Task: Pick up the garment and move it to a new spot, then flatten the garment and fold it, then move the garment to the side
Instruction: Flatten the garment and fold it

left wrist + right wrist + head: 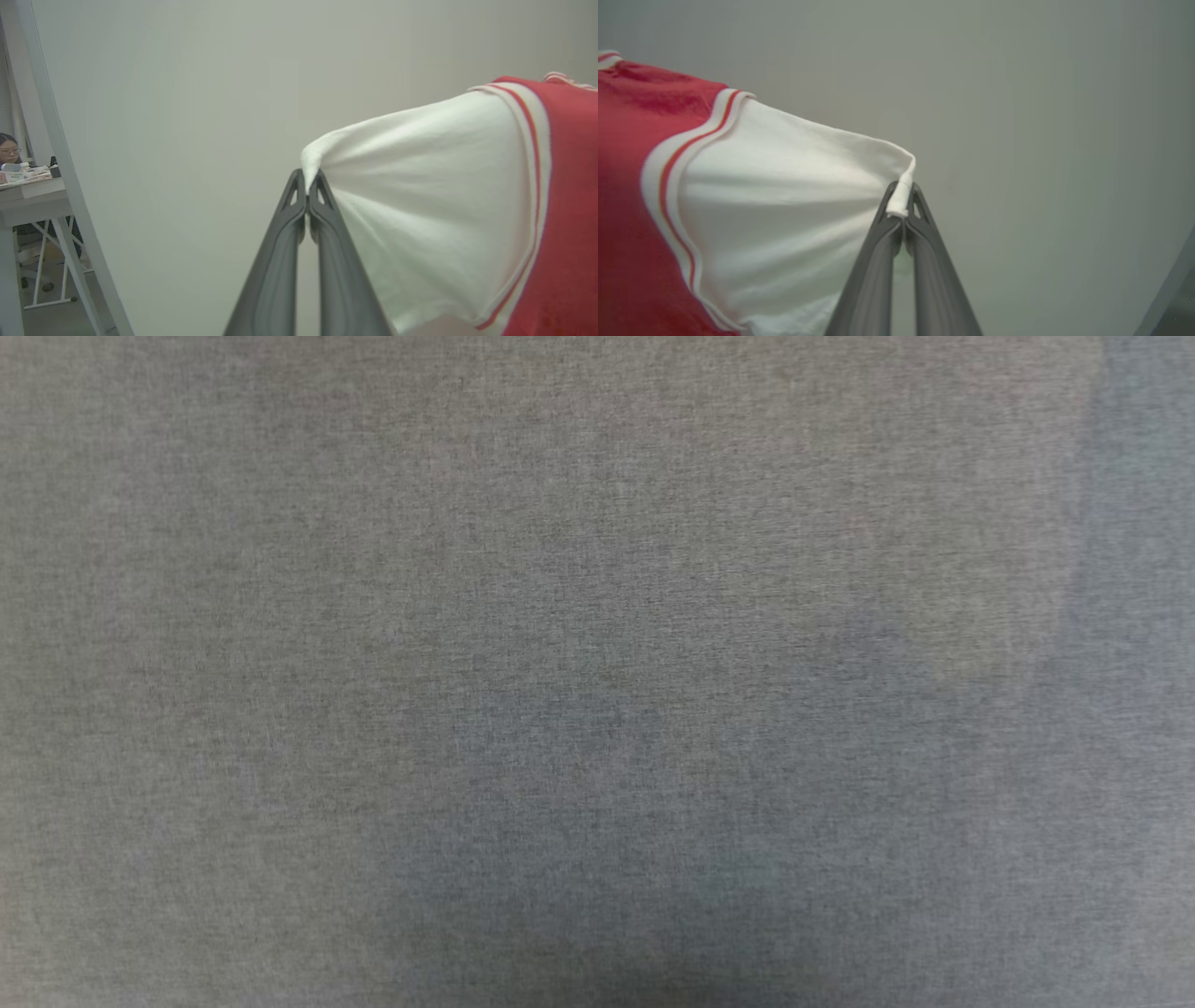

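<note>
Soft, light and limp, the garment [444, 200] seems best held by its sleeve hems. It is spread taut between both arms. The left gripper [307, 186] is clenched on one white sleeve tip, with the cloth running to 3 o'clock. The right gripper [903, 196] pinches the other sleeve, with the cloth running to 9 o'clock. The left wrist view adds a person [8, 151] at 9 o'clock. The head view gives a grey woven surface [597, 672].

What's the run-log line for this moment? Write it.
left gripper: shut on white sleeve of red-and-white jersey T-shirt | right gripper: shut on other sleeve | sleeves: pulled taut
</note>
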{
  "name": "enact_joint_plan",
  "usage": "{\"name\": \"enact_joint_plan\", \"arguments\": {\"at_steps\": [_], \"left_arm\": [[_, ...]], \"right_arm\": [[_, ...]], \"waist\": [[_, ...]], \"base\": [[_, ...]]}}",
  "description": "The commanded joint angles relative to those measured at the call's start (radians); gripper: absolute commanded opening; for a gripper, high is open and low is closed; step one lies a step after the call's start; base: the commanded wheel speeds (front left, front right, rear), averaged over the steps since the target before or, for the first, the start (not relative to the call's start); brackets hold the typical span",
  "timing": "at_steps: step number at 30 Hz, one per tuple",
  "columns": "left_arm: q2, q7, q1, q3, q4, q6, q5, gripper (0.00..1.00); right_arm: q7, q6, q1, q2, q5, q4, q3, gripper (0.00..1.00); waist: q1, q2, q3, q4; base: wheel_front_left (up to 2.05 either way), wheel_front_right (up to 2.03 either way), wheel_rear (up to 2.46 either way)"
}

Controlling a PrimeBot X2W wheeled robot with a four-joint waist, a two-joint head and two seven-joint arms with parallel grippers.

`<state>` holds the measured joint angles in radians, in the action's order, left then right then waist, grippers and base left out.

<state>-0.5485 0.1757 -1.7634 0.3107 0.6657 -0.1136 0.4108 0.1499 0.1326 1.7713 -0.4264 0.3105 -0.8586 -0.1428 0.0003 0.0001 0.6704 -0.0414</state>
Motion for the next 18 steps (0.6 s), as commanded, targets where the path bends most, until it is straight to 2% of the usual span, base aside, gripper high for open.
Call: {"name": "enact_joint_plan", "arguments": {"at_steps": [1, 10, 18], "left_arm": [[0.0, 0.013, -0.014, -0.002, 0.019, -0.003, 0.004, 0.0], [0.053, 0.078, 0.094, 0.025, 0.092, -0.014, 0.056, 0.0], [0.094, 0.086, 0.383, 0.031, 0.038, -0.017, 0.096, 0.0]], "right_arm": [[0.012, -0.002, 0.011, 0.003, -0.001, -0.017, -0.006, 0.0], [0.076, -0.002, -0.053, 0.013, 0.064, -0.098, -0.058, 0.0], [0.095, -0.002, -0.285, -0.017, 0.192, -0.088, -0.149, 0.0]], "waist": [[-0.0003, -0.0001, 0.026, 0.018], [-0.0003, -0.0001, 0.048, 0.048], [-0.0003, -0.0001, -0.057, 0.063]], "base": [[0.0, 0.0, 0.0], [0.0, 0.0, 0.0], [0.0, 0.0, 0.0]]}}
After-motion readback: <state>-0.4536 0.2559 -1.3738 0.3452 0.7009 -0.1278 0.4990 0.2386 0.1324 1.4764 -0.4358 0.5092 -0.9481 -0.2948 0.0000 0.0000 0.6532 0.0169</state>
